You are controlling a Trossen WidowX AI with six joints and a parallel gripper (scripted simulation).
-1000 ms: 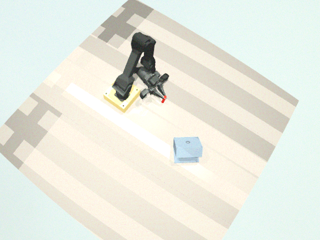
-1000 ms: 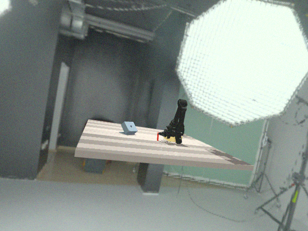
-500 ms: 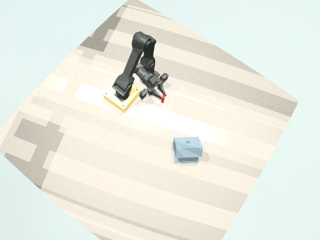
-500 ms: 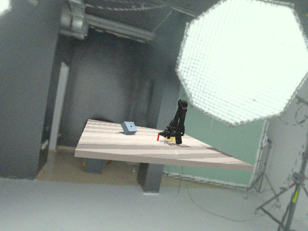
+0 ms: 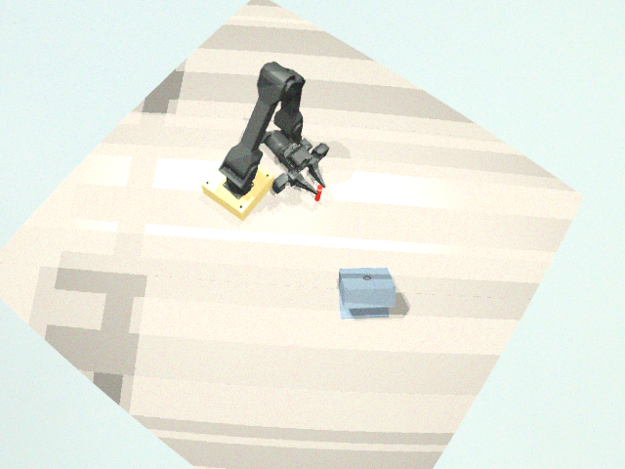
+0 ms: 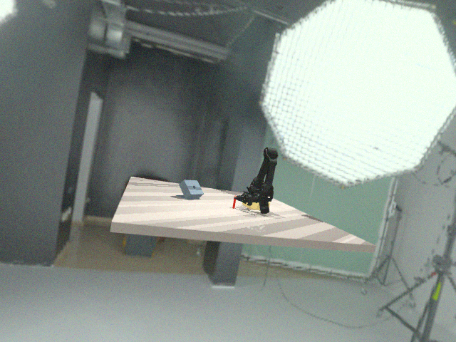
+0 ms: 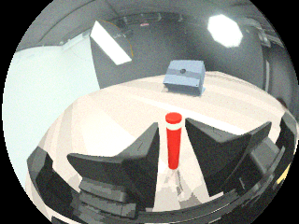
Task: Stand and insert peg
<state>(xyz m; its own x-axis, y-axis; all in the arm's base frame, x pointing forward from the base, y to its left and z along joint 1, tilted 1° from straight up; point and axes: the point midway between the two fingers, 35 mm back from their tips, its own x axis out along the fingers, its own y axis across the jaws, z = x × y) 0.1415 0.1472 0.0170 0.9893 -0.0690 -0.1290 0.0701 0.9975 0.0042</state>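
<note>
Apparently release step in hand: peg (image 5: 317, 193) (image 6: 234, 202) (image 7: 173, 145) stood upright, banded end up, nearer table's (image 5: 303, 353) (image 6: 177, 226) (image 7: 112, 107) top corner than bottom edge in top view; claw (image 5: 320, 190) (image 6: 235, 197) (image 7: 172, 123) parted partway, nothing gripped; regrasp to be made once peg is steady.

The top view looks steeply down from above at long range; the whole arm (image 5: 252, 126) stands left of and above the frame's middle, with the blue block (image 5: 366, 292) (image 6: 190, 189) (image 7: 184, 78) right of and below the middle. The exterior view is set farthest off, at a low angle across the counter (image 5: 227, 363) (image 6: 165, 221) (image 7: 112, 105), facing a dark wall; the arm stands right of the frame's middle. The wrist view is closest, a round wide-angle field looking out past the pincer (image 5: 321, 190) (image 6: 234, 197) (image 7: 172, 122) from behind it, with the block at upper right. All three views share the block, pincer and counter.
</note>
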